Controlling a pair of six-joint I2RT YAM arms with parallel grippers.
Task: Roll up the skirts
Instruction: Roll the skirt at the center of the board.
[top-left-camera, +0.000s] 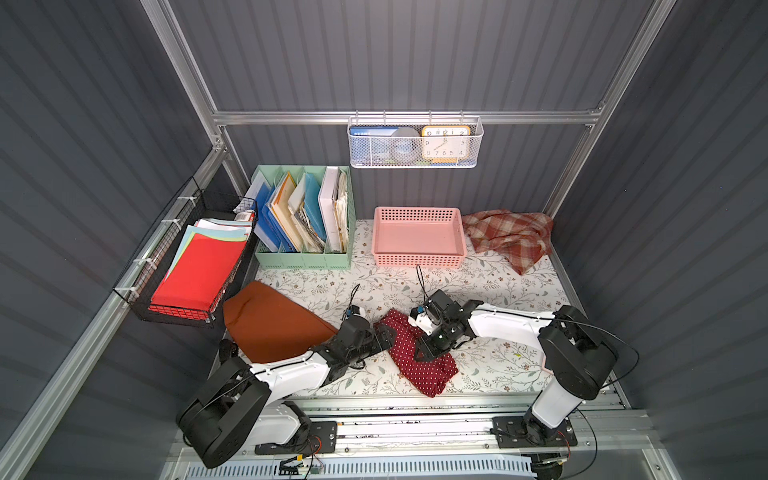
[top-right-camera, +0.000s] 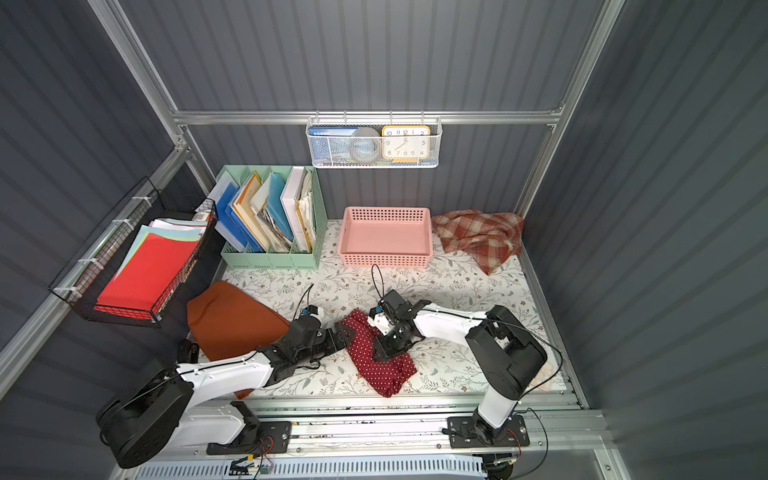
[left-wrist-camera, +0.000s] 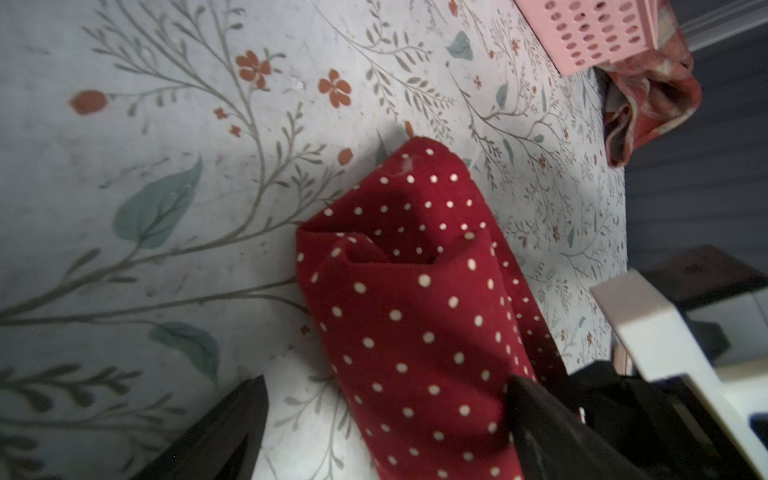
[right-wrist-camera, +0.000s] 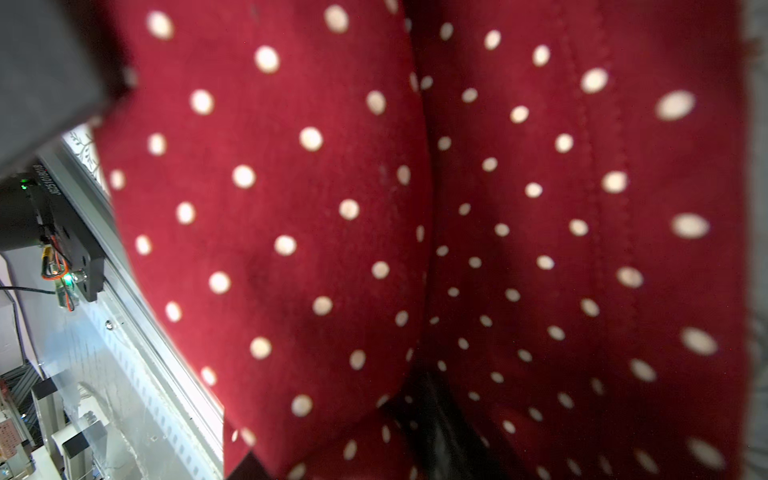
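The dark red polka-dot skirt (top-left-camera: 419, 361) (top-right-camera: 382, 365) lies partly folded at the front middle of the floral table (top-left-camera: 498, 291), between my two arms. My left gripper (top-left-camera: 384, 332) (left-wrist-camera: 386, 380) is open, its fingers wide to either side of the skirt's folded end (left-wrist-camera: 415, 311); one finger stands clear of the cloth. My right gripper (top-left-camera: 424, 353) (right-wrist-camera: 340, 436) presses down into the skirt (right-wrist-camera: 332, 208); cloth bunches over and between its fingers and hides any grip. The rust-orange skirt (top-left-camera: 270, 324) lies front left. The plaid skirt (top-left-camera: 507, 237) is crumpled at the back right.
A pink basket (top-left-camera: 417, 259) stands empty at the back middle, beside a green file holder (top-left-camera: 303, 259). A black wire basket (top-left-camera: 137, 307) holding red paper hangs on the left wall. A white mesh basket (top-left-camera: 415, 162) with a clock hangs on the rear rail.
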